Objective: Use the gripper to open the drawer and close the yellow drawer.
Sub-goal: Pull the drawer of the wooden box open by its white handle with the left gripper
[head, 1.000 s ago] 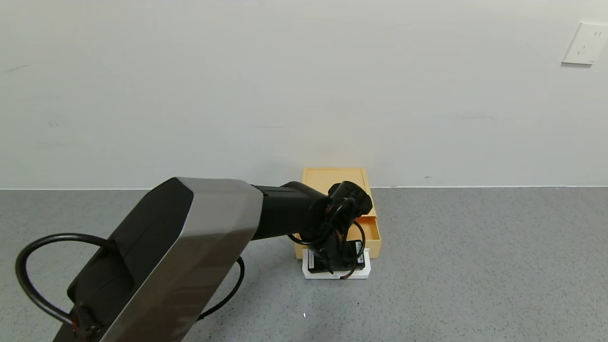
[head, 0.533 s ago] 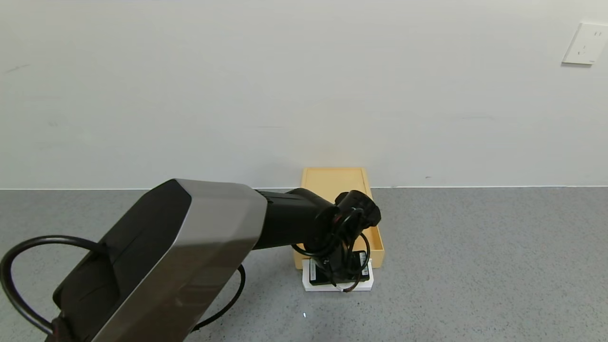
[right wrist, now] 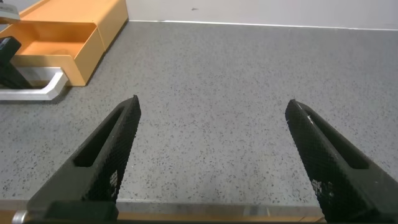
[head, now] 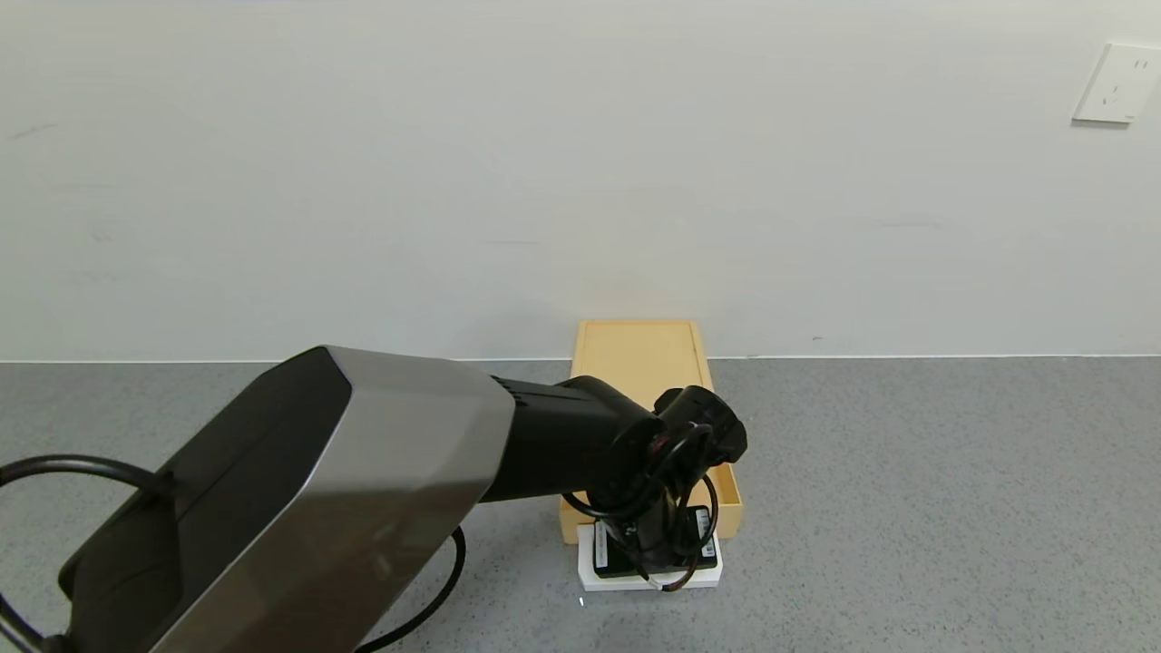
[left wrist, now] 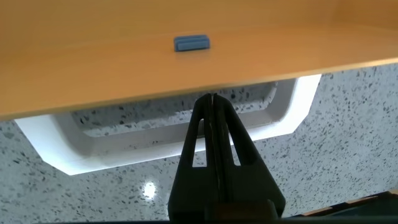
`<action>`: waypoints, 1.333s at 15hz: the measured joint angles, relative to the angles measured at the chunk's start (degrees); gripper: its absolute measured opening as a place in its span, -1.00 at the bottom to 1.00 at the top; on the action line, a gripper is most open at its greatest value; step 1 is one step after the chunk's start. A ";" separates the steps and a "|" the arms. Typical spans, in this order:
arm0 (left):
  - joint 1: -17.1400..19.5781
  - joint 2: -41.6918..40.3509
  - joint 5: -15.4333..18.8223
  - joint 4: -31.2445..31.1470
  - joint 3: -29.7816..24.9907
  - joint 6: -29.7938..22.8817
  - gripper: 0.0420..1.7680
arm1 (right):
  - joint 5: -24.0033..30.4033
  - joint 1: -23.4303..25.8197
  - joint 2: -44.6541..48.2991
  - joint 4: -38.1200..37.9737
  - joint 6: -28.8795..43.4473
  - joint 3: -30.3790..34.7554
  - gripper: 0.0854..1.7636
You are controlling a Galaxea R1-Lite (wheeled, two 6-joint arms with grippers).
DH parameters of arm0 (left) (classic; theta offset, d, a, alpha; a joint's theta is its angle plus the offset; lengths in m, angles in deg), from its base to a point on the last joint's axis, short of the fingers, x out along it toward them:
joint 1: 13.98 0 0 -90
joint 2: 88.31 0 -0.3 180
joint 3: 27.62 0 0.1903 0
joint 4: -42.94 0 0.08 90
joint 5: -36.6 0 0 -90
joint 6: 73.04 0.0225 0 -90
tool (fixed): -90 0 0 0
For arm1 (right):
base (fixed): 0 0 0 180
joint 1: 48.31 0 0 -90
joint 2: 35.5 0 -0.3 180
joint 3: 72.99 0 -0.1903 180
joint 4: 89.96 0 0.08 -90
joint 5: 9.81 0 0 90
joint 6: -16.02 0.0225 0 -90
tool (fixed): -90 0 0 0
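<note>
The pale yellow drawer box [head: 639,349] stands on the grey counter against the wall. Its drawer [head: 728,494] is pulled partly out toward me. The white loop handle [head: 648,578] is at its front. My left gripper [head: 651,555] points down into the loop. In the left wrist view the gripper [left wrist: 211,98] is shut, its tips inside the handle [left wrist: 292,118] and close under the drawer's yellow front [left wrist: 124,68]. My right gripper [right wrist: 212,102] is open and empty over bare counter, off to the side of the drawer [right wrist: 62,40].
A small blue piece [left wrist: 191,42] sits on the yellow surface in the left wrist view. A white wall socket [head: 1117,83] is at the upper right. The left arm's big grey link [head: 299,508] fills the lower left of the head view.
My left gripper has moved toward me with the handle, and the drawer has slid further out of its box.
</note>
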 joint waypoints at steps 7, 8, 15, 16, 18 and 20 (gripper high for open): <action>-2.77 -2.02 -0.27 0.27 -3.74 -1.90 -0.93 | -0.02 0.00 0.00 0.00 0.00 0.00 0.94; -2.84 -2.16 -0.30 0.27 -4.05 -1.93 -0.93 | -0.04 0.00 0.00 0.00 -0.02 0.00 0.94; -2.73 -2.57 -0.57 0.27 -3.43 -1.82 -0.93 | 0.00 0.00 0.00 -0.02 0.00 0.00 0.94; -2.67 -2.88 -0.55 0.24 -3.23 -1.76 -0.93 | -0.02 0.00 0.00 -0.02 0.00 0.00 0.94; -2.57 -4.00 -0.44 0.09 -2.90 -1.76 -0.93 | -0.02 0.00 0.00 -0.02 0.00 0.00 0.94; -2.34 -5.90 0.02 -1.52 -2.71 -1.73 -0.93 | 0.00 0.00 0.00 -0.05 0.00 0.00 0.94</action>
